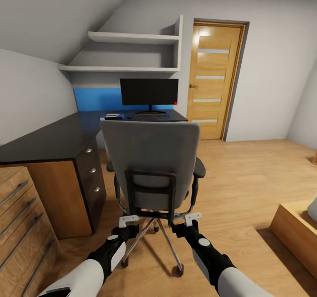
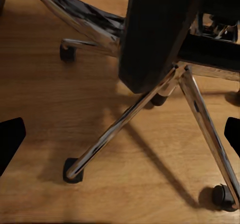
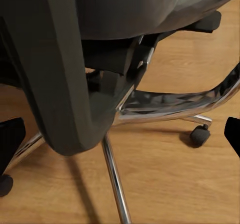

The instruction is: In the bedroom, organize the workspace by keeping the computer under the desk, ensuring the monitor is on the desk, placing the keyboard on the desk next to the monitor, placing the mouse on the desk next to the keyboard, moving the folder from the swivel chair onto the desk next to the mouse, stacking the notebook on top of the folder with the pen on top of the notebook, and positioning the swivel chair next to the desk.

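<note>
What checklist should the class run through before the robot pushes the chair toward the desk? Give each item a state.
1. Chair faces the desk, its back toward the robot: ok.
2. Left gripper open, holding nothing: ok.
3. Right gripper open, holding nothing: ok.
4. Both grippers touching the chair's black back frame: cannot tell.
5. Monitor upright on the desk: ok.
6. Folder off the seat: cannot tell, the backrest hides the seat.
</note>
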Available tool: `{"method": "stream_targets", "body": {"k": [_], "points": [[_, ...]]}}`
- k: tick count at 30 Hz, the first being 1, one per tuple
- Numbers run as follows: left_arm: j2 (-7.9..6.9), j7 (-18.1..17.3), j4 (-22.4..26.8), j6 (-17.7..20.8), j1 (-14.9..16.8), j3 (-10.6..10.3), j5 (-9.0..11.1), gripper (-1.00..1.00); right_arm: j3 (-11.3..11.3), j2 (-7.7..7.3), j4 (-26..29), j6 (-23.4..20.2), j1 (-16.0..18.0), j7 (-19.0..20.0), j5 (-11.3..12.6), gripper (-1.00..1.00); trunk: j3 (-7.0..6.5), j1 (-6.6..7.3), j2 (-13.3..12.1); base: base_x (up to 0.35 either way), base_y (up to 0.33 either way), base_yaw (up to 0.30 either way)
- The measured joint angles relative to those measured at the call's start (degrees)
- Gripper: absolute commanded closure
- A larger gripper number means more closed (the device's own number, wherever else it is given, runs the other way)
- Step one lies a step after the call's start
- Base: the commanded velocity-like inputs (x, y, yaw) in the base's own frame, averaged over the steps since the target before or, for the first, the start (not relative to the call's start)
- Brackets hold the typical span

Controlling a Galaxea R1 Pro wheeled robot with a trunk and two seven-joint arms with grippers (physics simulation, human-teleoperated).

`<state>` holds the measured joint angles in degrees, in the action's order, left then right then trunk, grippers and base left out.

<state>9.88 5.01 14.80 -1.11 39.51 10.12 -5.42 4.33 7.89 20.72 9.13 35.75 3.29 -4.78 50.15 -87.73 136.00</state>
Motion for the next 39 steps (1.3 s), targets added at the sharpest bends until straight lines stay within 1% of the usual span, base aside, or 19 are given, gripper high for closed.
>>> {"method": "stream_targets", "body": {"k": [5,8,9,13,14,16,39], "points": [[-0.01,0.0,0.0,0.0,0.0,0.0,0.0,-1.0,0.1,0.01,-0.9,0.6,0.0,0.0,0.0,-1.0,0.06,0.0,0.0,0.015,0.0,0.029],[-0.01,0.0,0.0,0.0,0.0,0.0,0.0,-1.0,0.1,0.02,-1.0,0.6,0.0,0.0,0.0,-1.0,0.06,0.02,0.0,0.164,0.0,0.004],[0.0,0.0,0.0,0.0,0.0,0.0,0.0,-1.0,0.5,0.03,-1.0,0.6,0.0,0.1,0.0,-1.0,0.07,0.03,0.0,0.261,0.0,0.002],[0.0,0.0,0.0,0.0,0.0,0.0,0.0,-1.0,0.2,0.02,-1.0,0.6,0.0,0.0,0.0,-1.0,0.06,0.03,0.0,0.297,0.0,0.001],[0.03,-0.2,-0.1,0.0,0.0,-0.3,0.3,-1.0,0.2,0.02,-1.0,0.6,0.0,0.0,0.0,-1.0,0.06,0.03,0.0,0.302,0.0,0.0],[0.02,-0.1,0.0,0.0,0.0,-0.2,0.1,-1.0,0.5,0.04,-1.0,0.6,0.0,0.2,0.0,-1.0,0.07,0.03,0.0,0.302,0.0,0.0],[0.03,-0.2,-0.1,-0.2,0.0,-0.4,0.2,-1.0,0.6,0.04,-1.0,0.6,0.0,0.3,-0.1,-1.0,0.07,0.04,0.0,0.32,0.0,0.0]]}}
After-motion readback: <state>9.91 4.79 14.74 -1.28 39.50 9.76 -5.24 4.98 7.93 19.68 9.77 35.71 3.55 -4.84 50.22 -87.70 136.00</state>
